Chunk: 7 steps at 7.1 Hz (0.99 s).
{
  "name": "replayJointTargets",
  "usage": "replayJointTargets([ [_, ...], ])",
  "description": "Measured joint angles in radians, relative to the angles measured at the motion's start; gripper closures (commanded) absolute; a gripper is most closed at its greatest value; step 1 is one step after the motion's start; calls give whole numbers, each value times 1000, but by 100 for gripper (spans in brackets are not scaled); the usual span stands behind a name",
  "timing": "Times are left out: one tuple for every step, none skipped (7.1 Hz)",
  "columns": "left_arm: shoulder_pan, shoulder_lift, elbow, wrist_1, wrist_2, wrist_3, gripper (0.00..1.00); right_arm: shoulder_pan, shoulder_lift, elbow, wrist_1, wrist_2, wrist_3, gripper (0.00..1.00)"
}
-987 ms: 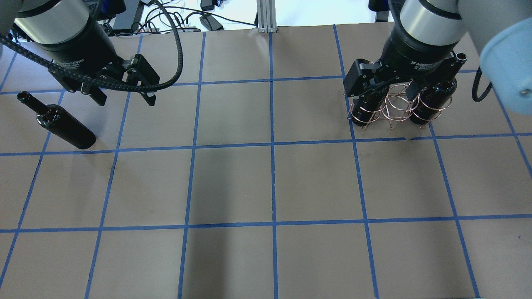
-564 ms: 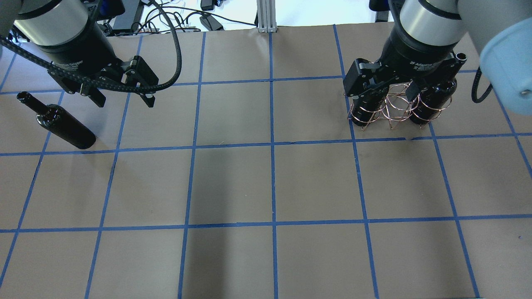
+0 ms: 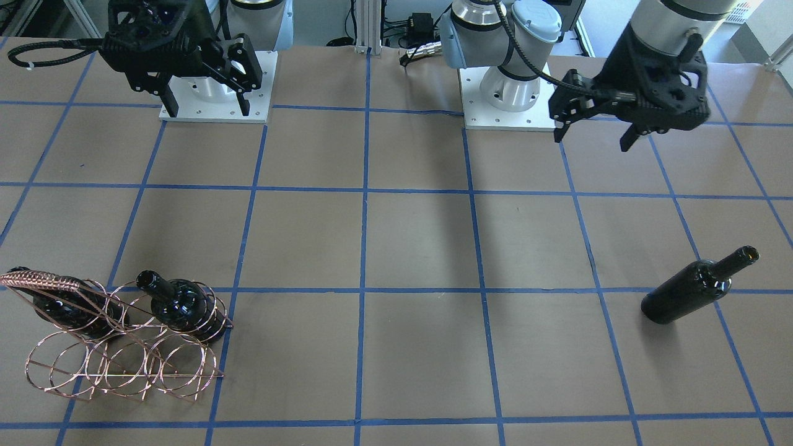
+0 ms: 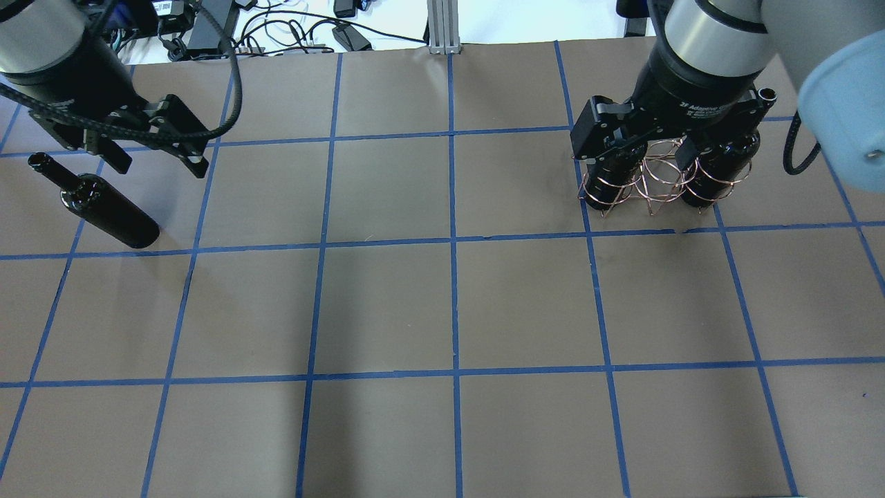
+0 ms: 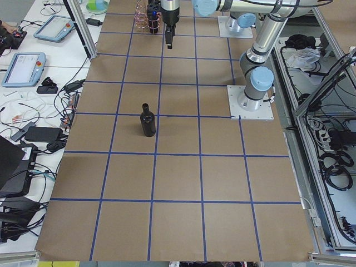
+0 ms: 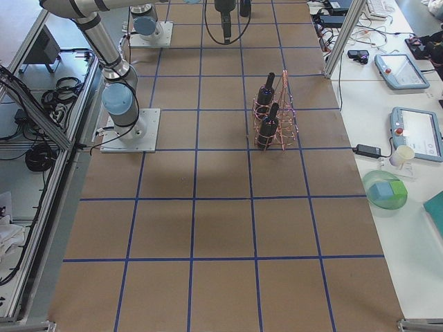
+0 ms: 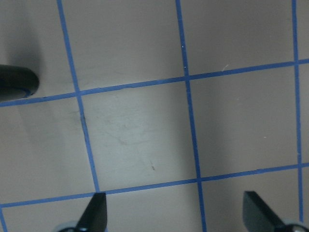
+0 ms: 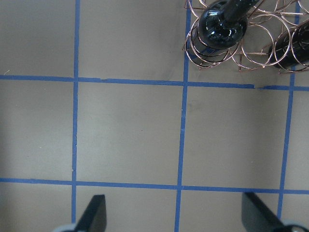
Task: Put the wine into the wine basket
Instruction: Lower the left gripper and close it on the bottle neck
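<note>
Overhead exterior: left pincer (image 4: 160,166) and right pincer (image 4: 634,159) are spread. 1 bottle (image 4: 104,211) stands on the counter (image 4: 387,304), 2 other bottles (image 4: 719,171) in the basket (image 4: 653,181).

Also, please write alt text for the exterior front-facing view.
A dark wine bottle stands alone at right; at left, a copper wire basket holds two more bottles. The left gripper and right gripper hang open behind them.

The wine (image 3: 689,297) is glossy dark glass, the wine basket (image 3: 121,363) thin coppery wire, the table (image 3: 421,248) matt brown paper.
</note>
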Motion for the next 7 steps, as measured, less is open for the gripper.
replayJointTargets([
  [90,-8,5,7,-2,90,0,-1,0,0,0,0,0,0],
  [166,-23,9,33,-3,176,0,-1,0,0,0,0,0,0],
  [226,-45,10,69,-3,244,0,-1,0,0,0,0,0,0],
  [281,-77,11,109,-3,297,0,-1,0,0,0,0,-1,0],
  [325,-117,11,168,-3,321,0,-1,0,0,0,0,-1,0],
  [348,-162,14,239,-3,329,0,-1,0,0,0,0,-1,0],
  [357,-202,20,287,-3,332,0,-1,0,0,-1,0,-2,0],
])
